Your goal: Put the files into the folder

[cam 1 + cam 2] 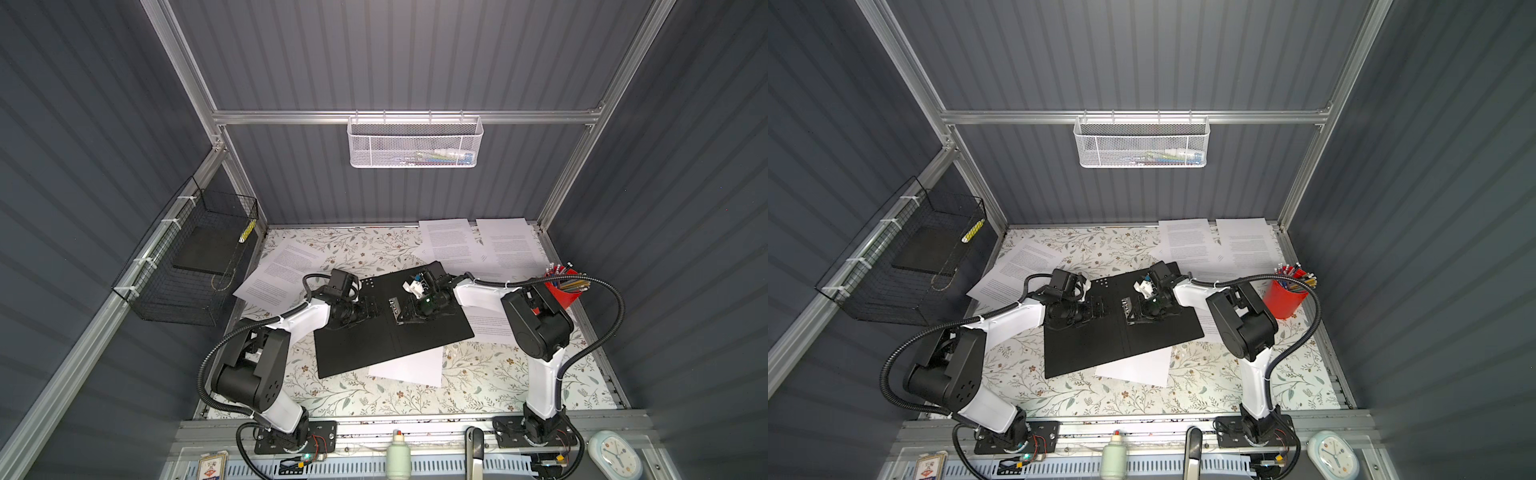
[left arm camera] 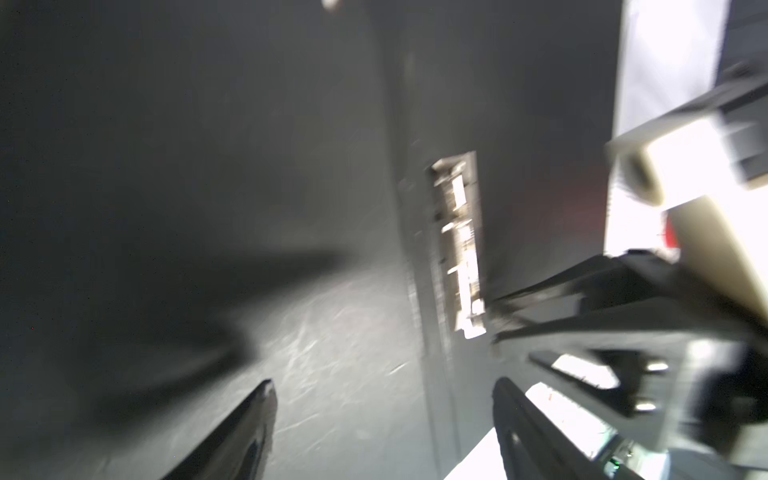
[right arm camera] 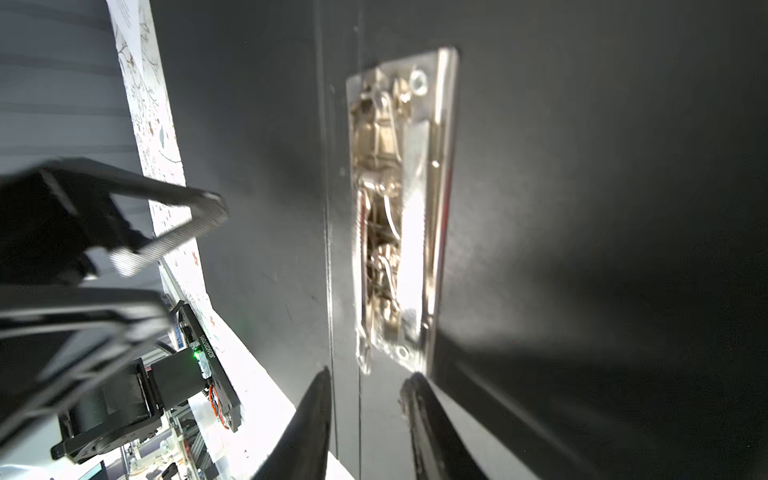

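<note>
The folder (image 1: pixel 357 349) is laid open on the table (image 1: pixel 374 399), black inside upward, and both grippers are held low over it. The left gripper (image 2: pixel 382 386) is placed over the half on its own side of the spine. Its jaws are seen well apart, with only bare black cover between them. The right gripper (image 3: pixel 370 374) is placed just short of the metal clip (image 3: pixel 399 208), with the spine crease running between its fingertips. A narrow gap is seen between its jaws, and nothing is clamped in it.

The files (image 1: pixel 451 241) are scattered around the folder, and none is seen inside it. Most are spread beyond the right gripper, toward the back wall. One sheet (image 1: pixel 282 270) is left beyond the left gripper, on its outer side. Another (image 1: pixel 494 326) is tucked under the folder edge beside the right arm. One more (image 1: pixel 411 368) is caught under the near edge, on the near side of both grippers.

The sheets are judged light, thin and limp. Lying flat, they would be hard to pinch from above, so a free edge or corner is best taken, or a sheet slid until an edge lifts. Sagging and creasing are to be expected if a sheet is held at one corner. The sheets pinned under the folder may drag it if pulled. The folder covers look stiff and smooth, and the clip is probably sprung.
</note>
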